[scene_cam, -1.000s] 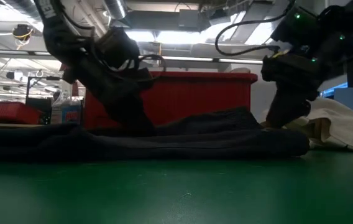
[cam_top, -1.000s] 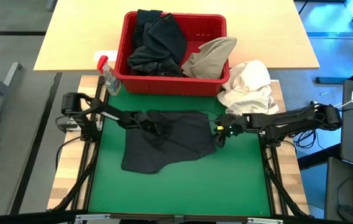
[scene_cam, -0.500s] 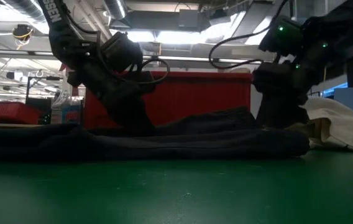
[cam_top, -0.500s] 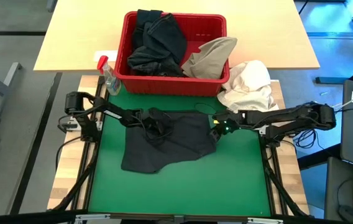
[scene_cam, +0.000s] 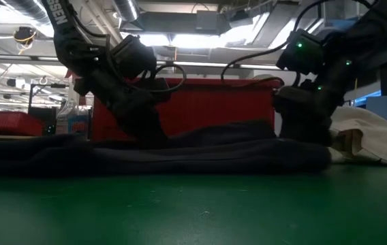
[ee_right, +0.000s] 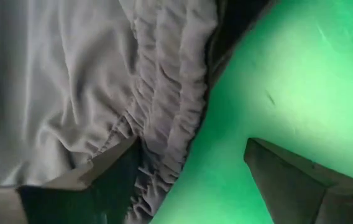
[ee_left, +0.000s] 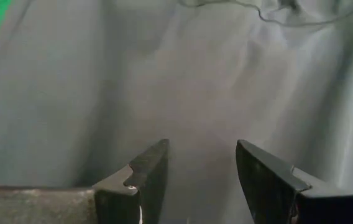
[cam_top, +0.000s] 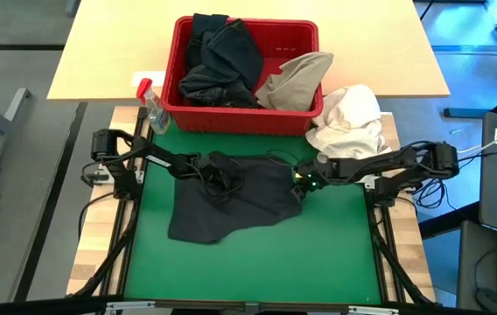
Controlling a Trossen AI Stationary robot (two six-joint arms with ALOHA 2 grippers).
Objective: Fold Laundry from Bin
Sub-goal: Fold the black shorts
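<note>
High view: red bin [cam_top: 305, 35] is sitting beyond both claws, holding dark laundry [cam_top: 222, 61] plus a khaki garment [cam_top: 297, 79] draping over its near rim. A dark garment [cam_top: 231, 201] is lying on the green mat [cam_top: 257, 271], long axis running left gripper [cam_top: 216, 172] to right gripper [cam_top: 299, 184]; bare mat nearer than both.

Low view: left claw is down on the cloth inside its edges, right claw is at its right end.

Left wrist: fingers [ee_left: 148, 174] are standing apart over cloth, gripping nothing.

Right wrist: fingers [ee_right: 111, 168] are spreading wide, straddling the gathered hem.
</note>
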